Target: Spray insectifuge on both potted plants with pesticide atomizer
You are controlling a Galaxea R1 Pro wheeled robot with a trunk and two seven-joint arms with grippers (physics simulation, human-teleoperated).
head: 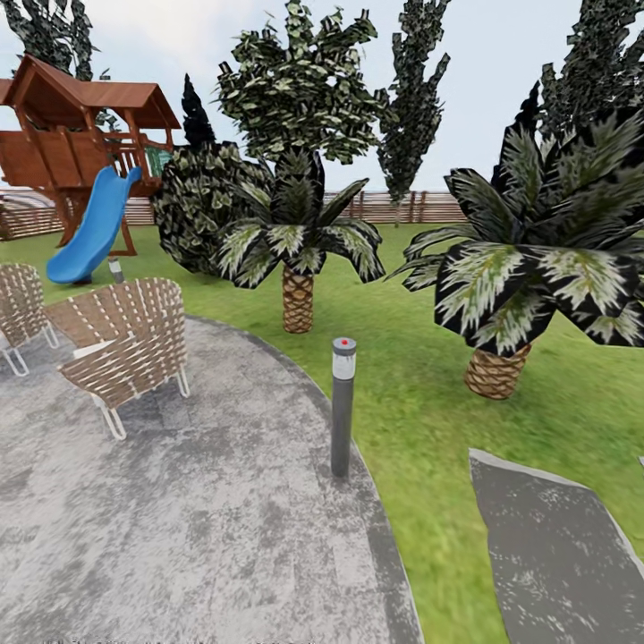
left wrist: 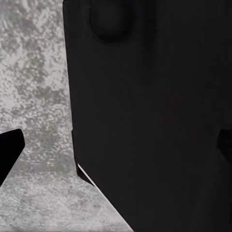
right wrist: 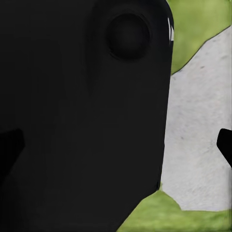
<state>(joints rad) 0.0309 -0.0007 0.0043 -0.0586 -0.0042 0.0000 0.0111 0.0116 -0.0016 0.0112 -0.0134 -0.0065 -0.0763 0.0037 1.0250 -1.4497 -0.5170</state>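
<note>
The garden's lawn (head: 420,385) spreads ahead of me in the head view, beside curved grey paving (head: 179,519). The pesticide atomizer and the potted plants are out of view. In the left wrist view my left gripper (left wrist: 116,150) is open, its dark fingertips (left wrist: 9,152) far apart in front of a black part of my own body, over grey paving. In the right wrist view my right gripper (right wrist: 116,147) is also open and holds nothing, with a grey stepping stone (right wrist: 198,125) and grass beneath it.
A grey bollard post (head: 342,407) stands at the paving's edge. Two wicker chairs (head: 125,344) sit at the left. Palms (head: 298,259) (head: 528,277) and a dark bush (head: 197,210) rise from the lawn. A stepping stone (head: 555,555) lies at lower right. A wooden playhouse with blue slide (head: 89,228) and a fence (head: 402,207) stand behind.
</note>
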